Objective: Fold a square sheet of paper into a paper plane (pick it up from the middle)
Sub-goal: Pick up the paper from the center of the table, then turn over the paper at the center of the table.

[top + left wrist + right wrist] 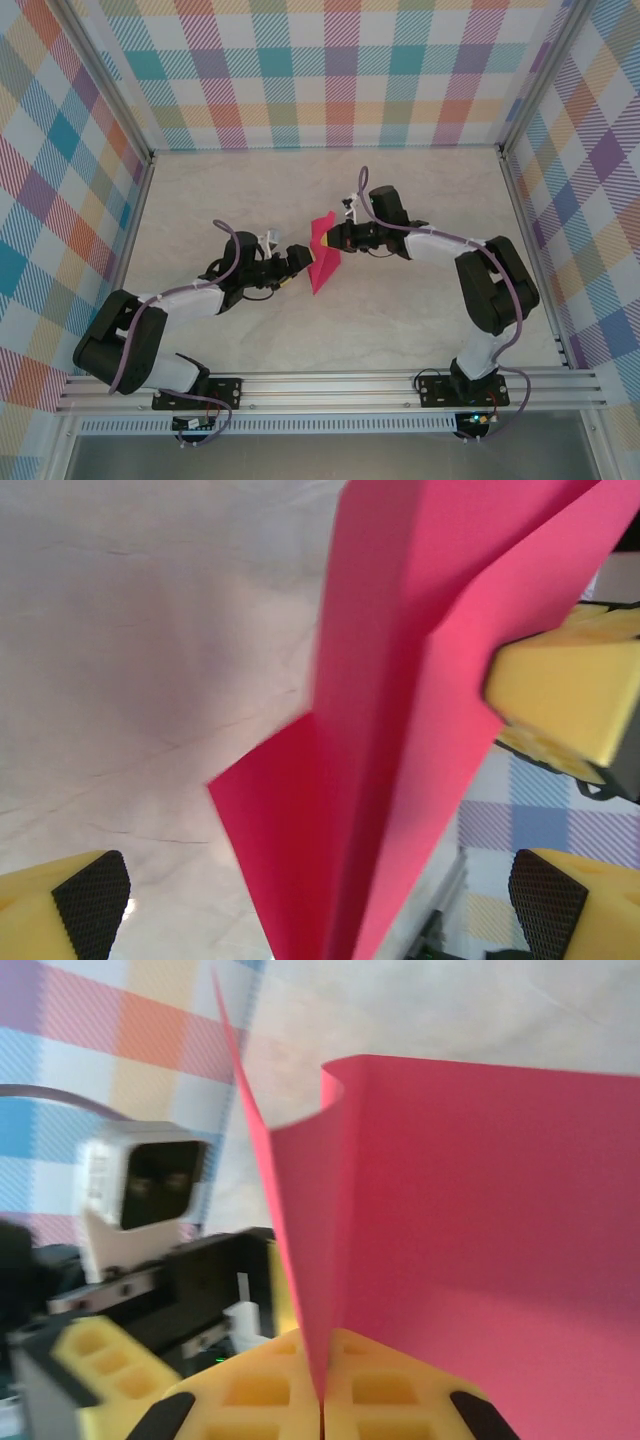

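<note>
Paper [323, 262] folded | right gripper [334, 240] pinching it | left gripper [298, 263] wide | beige table [420, 200], plaid walls [340, 80]

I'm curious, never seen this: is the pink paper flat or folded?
Folded. The paper shows two layers meeting at a crease pinched in the right gripper; the left wrist view shows creased flaps.

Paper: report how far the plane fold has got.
Done: the paper is lifted and carries at least one crease, layers overlapping in the left wrist view. In hand: the right gripper is shut on it; the left gripper stands open around it. Left: it is no narrow, winged dart yet, so more folds remain.
</note>
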You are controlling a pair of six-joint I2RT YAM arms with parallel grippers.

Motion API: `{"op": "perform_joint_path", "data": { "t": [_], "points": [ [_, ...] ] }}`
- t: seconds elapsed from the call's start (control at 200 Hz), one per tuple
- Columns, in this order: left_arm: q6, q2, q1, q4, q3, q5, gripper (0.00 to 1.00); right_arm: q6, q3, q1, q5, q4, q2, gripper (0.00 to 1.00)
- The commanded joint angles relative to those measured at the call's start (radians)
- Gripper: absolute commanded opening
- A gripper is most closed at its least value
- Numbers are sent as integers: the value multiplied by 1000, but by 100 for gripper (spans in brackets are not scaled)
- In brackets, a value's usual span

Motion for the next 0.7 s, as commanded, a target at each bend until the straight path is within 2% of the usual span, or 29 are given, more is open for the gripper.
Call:
{"op": "perform_joint_path", "data": {
  "t": [0.0,0.125,0.32,0.42,0.595,0.695],
  "points": [
    [-31,-81,27,98,-2,87,100,45,27,-10,-111,66,-42,6],
    [-47,-151,29,137,-7,103,100,79,69,-12,-170,67,-55,7],
    [-124,-207,29,184,-28,76,98,99,129,-12,-174,18,-69,7],
    [-108,-224,29,117,-21,62,99,99,134,-12,-170,12,-80,8],
    [-60,-284,29,-54,-9,-34,100,92,136,-12,-145,2,-89,8],
    [-48,-302,29,-79,-2,-37,100,85,133,-11,-129,1,-94,8]
  ]
}}
